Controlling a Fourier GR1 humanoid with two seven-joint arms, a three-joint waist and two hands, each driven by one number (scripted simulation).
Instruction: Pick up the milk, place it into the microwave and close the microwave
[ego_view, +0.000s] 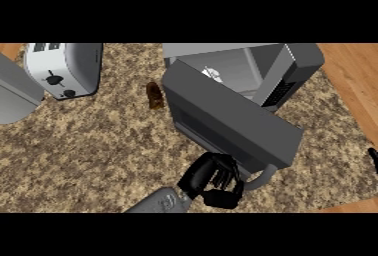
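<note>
One milk inside half-open microwave; left hand curled, empty, beside door handle.

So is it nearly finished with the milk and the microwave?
Nearly. Done: a white item, likely the milk, sits inside the microwave. In hand: the left hand is at the open door, beside its handle. Left: swinging the door shut.

The robot's smooth grey left forearm, with a faint pale marking near the wrist, ends in a glossy black left hand; the right hand shows as a black sliver.
</note>
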